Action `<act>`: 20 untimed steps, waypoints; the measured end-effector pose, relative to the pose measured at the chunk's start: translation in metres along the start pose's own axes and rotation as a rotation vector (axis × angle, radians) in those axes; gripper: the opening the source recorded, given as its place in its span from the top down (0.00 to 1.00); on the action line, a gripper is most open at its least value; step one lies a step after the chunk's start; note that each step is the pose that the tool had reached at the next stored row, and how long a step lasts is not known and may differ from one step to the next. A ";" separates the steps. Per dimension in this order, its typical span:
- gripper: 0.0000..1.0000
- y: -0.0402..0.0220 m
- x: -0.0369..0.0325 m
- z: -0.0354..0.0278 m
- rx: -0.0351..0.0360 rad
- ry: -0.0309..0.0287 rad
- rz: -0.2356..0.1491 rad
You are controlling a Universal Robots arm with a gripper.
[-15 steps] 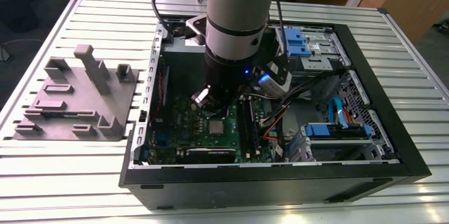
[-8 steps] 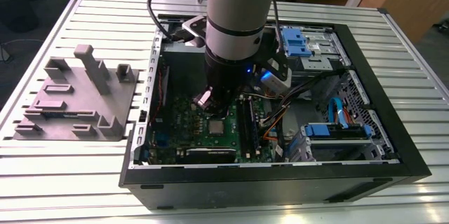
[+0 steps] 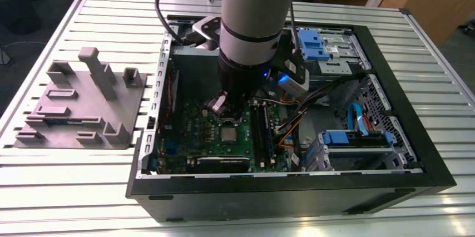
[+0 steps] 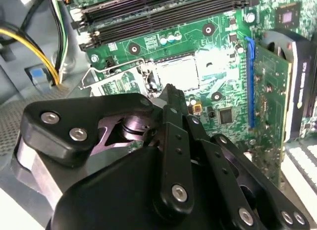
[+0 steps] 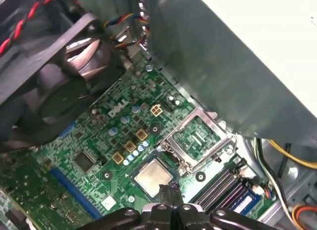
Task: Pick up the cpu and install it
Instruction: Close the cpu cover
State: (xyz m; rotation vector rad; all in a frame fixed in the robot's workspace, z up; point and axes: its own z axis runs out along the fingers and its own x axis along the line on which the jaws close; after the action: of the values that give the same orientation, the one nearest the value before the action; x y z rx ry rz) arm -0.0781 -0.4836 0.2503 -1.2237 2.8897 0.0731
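The cpu (image 3: 228,134) (image 4: 178,74) (image 5: 153,176), a small silvery square chip, lies flat in the socket on the green motherboard (image 3: 197,137) inside the open computer case. The shiny socket frame (image 4: 116,79) (image 5: 198,138) is swung open beside it. My gripper (image 3: 222,110) (image 4: 171,91) (image 5: 168,189) hangs just above the board at the chip's edge. Its black fingers are pressed together and hold nothing.
Memory slots (image 4: 158,12) and yellow and black cables (image 4: 54,46) run close to the socket. A black fan (image 5: 59,86) and the case wall (image 5: 237,66) crowd the arm. A graphics card (image 4: 277,86) stands upright nearby. A grey fixture block (image 3: 74,109) sits on the table at the exterior view's left.
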 end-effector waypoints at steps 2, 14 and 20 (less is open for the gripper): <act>0.90 -0.0001 0.0000 0.0011 -0.0007 0.0017 -0.037; 0.90 -0.0002 0.0001 0.0029 -0.0021 0.0050 -0.114; 0.90 -0.0002 0.0001 0.0029 -0.0025 0.0057 -0.131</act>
State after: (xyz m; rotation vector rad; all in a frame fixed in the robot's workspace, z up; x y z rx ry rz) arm -0.0780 -0.4837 0.2475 -1.4119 2.8062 0.0728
